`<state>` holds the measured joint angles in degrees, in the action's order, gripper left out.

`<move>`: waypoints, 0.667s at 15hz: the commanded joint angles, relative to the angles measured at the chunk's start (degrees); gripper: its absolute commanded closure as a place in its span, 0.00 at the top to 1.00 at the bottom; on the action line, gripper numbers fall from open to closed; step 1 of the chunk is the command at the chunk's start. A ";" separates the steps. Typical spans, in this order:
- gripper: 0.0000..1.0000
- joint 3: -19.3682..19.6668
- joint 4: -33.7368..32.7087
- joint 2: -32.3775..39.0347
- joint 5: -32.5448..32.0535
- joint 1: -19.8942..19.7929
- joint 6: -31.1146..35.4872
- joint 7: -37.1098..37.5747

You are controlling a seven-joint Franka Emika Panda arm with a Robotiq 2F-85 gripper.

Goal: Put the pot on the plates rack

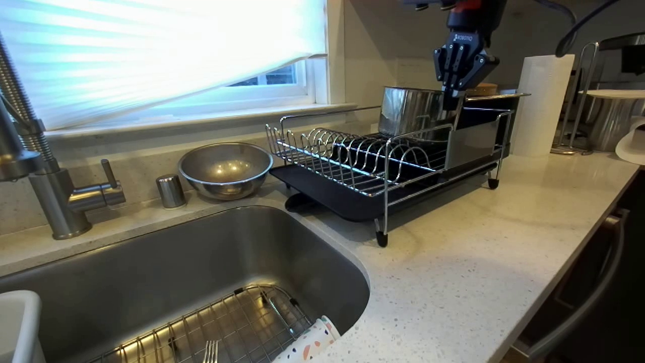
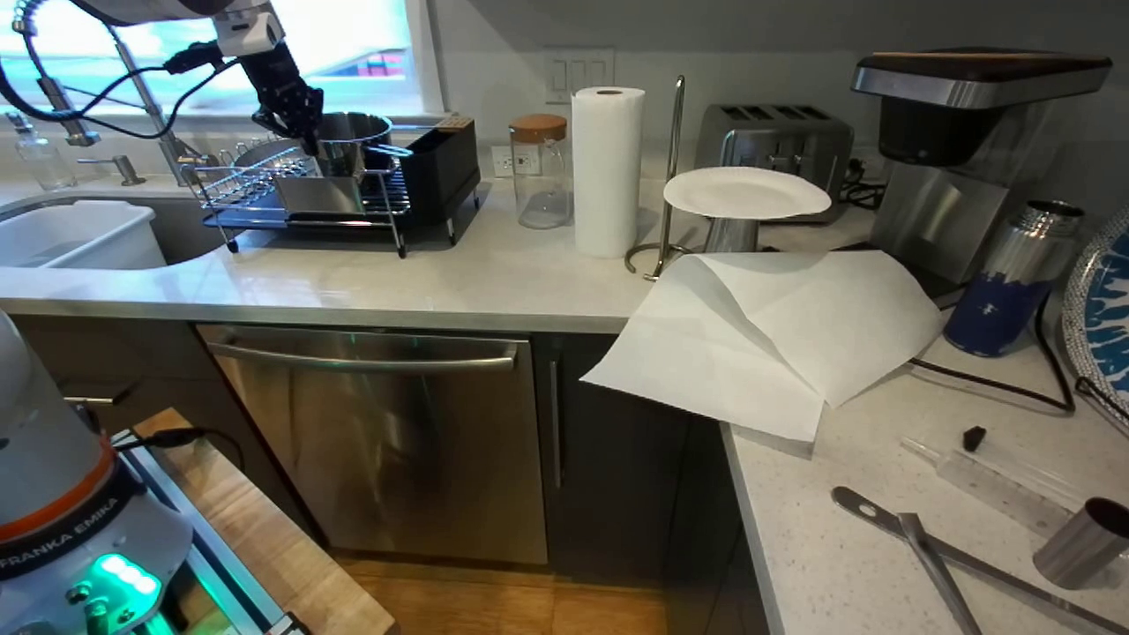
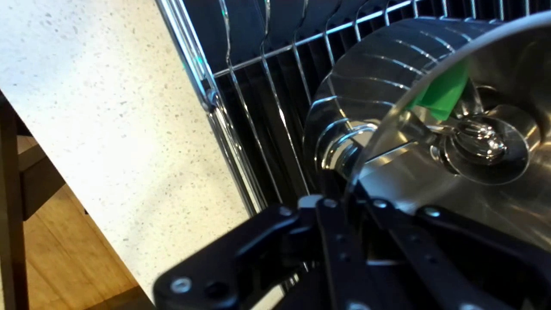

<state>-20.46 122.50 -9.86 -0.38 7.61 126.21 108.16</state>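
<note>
The shiny steel pot is upright within the outline of the chrome plates rack in both exterior views; the pot stands behind the front panel of the rack. I cannot tell whether its base touches the wires. My gripper points down over the rack's front side and is closed on the pot's near rim; it also shows in an exterior view. In the wrist view the rim runs between the fingertips, and the pot shows small steel items and a green piece inside. Rack wires lie beside it.
A rounded metal bowl stands left of the rack by the sink basin. A black holder sits at the rack's end. A glass jar and paper towel roll stand beyond it. The window sill runs behind.
</note>
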 commanded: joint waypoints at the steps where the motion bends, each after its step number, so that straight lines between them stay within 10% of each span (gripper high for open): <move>1: 0.02 0.21 -2.56 1.35 -4.71 1.17 -0.16 5.56; 3: 0.02 0.39 -3.02 2.05 -6.16 1.75 -0.80 6.89; 5: 0.33 0.53 -3.32 2.50 -7.08 2.24 -1.12 7.62; 10: 0.69 0.63 -4.94 2.20 -7.44 2.95 -1.07 7.47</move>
<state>-20.42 118.72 -7.74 -6.36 9.39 126.00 114.01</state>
